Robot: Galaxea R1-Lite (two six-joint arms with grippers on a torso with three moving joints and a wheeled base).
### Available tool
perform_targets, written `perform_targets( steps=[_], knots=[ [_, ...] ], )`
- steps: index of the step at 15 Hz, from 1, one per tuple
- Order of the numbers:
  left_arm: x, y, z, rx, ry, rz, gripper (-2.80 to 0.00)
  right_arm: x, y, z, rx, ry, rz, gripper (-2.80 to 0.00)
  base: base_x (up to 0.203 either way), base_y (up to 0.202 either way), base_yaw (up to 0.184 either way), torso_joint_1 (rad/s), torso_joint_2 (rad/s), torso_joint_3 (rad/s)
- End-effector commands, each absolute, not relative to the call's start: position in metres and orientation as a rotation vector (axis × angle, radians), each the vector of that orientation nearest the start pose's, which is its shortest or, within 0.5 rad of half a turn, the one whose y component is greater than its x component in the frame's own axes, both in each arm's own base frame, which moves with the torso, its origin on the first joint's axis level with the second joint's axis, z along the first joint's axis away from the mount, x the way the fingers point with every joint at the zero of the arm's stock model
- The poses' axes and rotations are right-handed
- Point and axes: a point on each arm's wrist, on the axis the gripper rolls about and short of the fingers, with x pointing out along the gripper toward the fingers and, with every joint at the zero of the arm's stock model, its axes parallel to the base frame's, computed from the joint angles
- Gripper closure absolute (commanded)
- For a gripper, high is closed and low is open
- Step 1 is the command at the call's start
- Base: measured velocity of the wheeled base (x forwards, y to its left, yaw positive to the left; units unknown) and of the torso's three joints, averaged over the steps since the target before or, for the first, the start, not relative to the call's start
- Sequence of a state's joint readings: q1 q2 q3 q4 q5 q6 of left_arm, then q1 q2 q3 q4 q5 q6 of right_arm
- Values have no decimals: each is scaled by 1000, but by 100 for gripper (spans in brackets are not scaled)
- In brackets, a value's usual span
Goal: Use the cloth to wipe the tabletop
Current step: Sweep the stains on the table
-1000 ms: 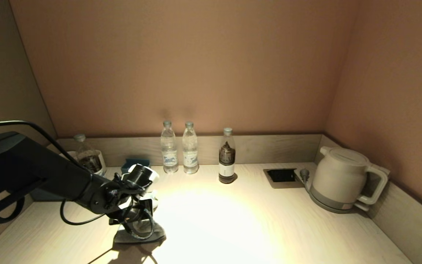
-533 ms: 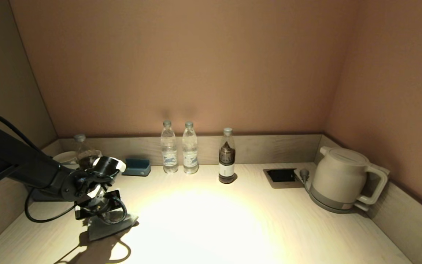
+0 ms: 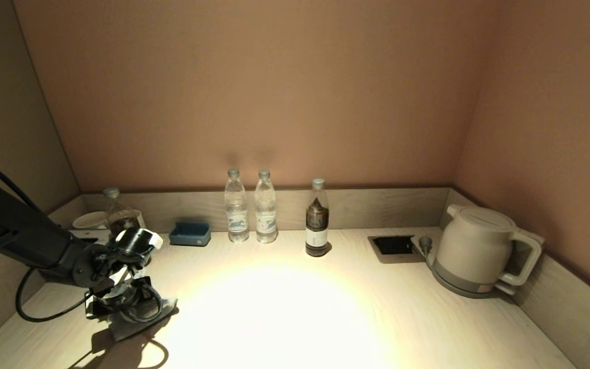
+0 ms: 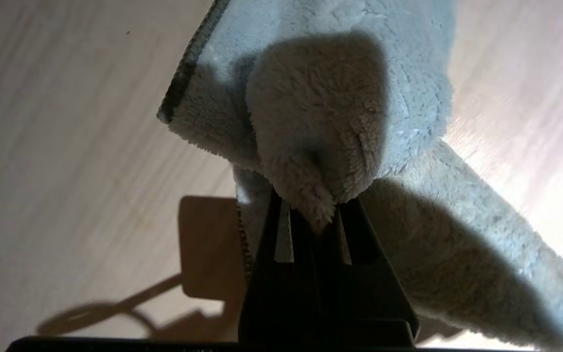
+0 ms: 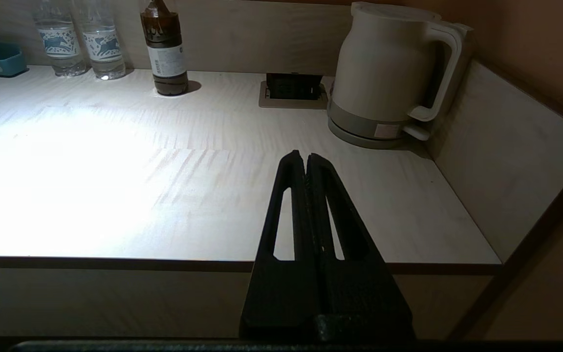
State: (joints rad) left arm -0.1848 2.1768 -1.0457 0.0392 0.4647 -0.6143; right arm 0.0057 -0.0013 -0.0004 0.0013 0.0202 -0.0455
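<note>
A grey fluffy cloth (image 3: 139,319) lies pressed on the pale wooden tabletop (image 3: 295,318) at its near left. My left gripper (image 3: 121,306) stands over it, shut on a bunched fold of the cloth (image 4: 320,127). In the left wrist view my left gripper (image 4: 313,215) has its tips buried in the pile, and the rest of the cloth trails flat on the wood. My right gripper (image 5: 306,164) is shut and empty, held off the table's front edge on the right; it does not show in the head view.
Along the back wall stand a bottle (image 3: 121,218) by a white cup (image 3: 90,220), a blue box (image 3: 190,233), two water bottles (image 3: 236,207) (image 3: 266,209) and a dark bottle (image 3: 317,218). A recessed socket (image 3: 394,246) and a white kettle (image 3: 479,251) sit at right.
My left gripper has dragged the cloth leftward across the tabletop and slightly away from the front edge. The blue box has come into view behind it. The right arm has not moved.
</note>
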Motion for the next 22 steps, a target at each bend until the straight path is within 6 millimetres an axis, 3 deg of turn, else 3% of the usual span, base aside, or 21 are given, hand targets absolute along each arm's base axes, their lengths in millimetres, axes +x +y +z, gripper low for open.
perform_targets(
  steps=[1,7,9,12,14,19,22],
  knots=[
    [333,-54,46,-176,968,564,0,-23,0,76,-46,-2,28,0,0,0,0,0,0,0],
    [274,-44,60,-107,1041,551,0,-23,0,75,-46,-1,28,0,0,0,0,0,0,0],
    [268,-42,61,-93,1048,546,0,-23,0,75,-46,-1,28,0,0,0,0,0,0,0],
    [244,-38,47,-53,1122,558,0,-23,0,75,-46,-1,28,0,0,0,0,0,0,0],
    [241,-37,47,-57,1124,560,0,-23,0,75,-46,-1,28,0,0,0,0,0,0,0],
    [248,-77,51,-87,1078,341,0,-23,0,75,-46,1,28,0,0,0,0,0,0,0],
    [253,-119,44,-52,1023,195,0,-23,0,76,-46,-2,28,0,0,0,0,0,0,0]
  ],
)
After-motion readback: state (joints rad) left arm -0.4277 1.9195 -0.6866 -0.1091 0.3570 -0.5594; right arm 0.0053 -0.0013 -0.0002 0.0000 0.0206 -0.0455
